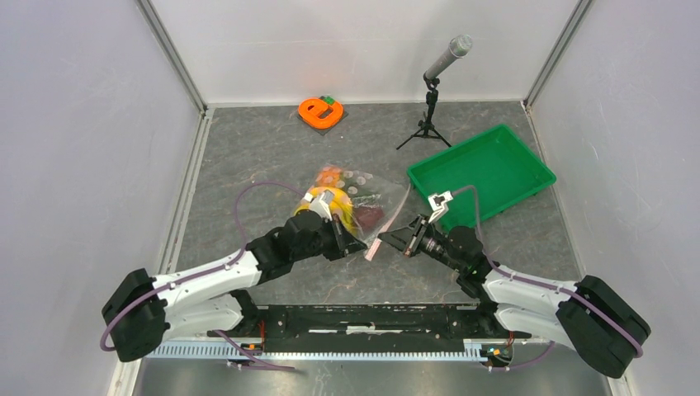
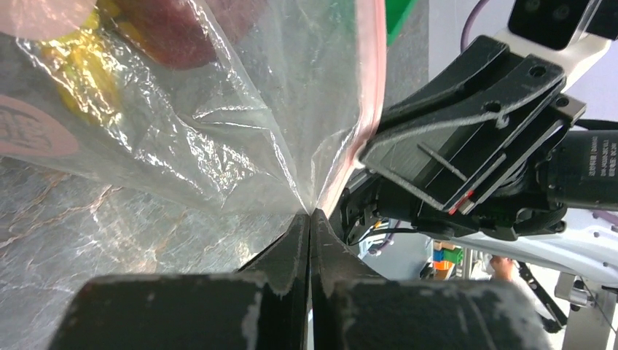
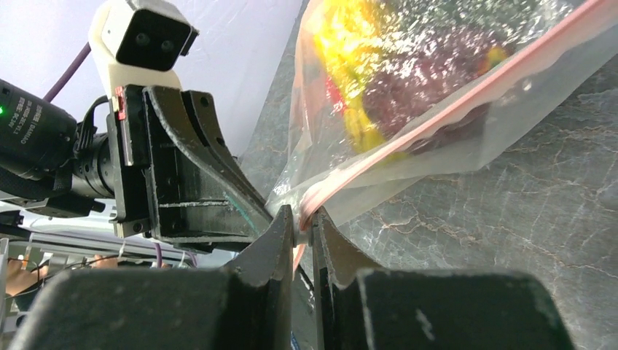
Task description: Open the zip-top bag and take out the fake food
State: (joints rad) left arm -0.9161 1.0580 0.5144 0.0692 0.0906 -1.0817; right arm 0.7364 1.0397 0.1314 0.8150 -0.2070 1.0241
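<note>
The zip-top bag (image 1: 363, 202) lies mid-table, clear with pale dots, its pink zip strip (image 3: 466, 95) running toward the near corner. Inside it is the fake food: a yellow banana bunch (image 3: 350, 65) and a dark maroon fruit (image 3: 437, 65). My left gripper (image 2: 312, 213) is shut on the clear plastic at that corner, just beside the strip (image 2: 368, 109). My right gripper (image 3: 300, 219) faces it tip to tip and is shut on the pink strip's end. In the top view the two grippers (image 1: 363, 245) (image 1: 386, 239) meet at the bag's near right corner.
A green tray (image 1: 483, 169) sits to the right of the bag. An orange "e"-shaped object (image 1: 320, 111) lies at the back by the wall. A microphone on a small tripod (image 1: 433, 82) stands behind the tray. White walls enclose the table.
</note>
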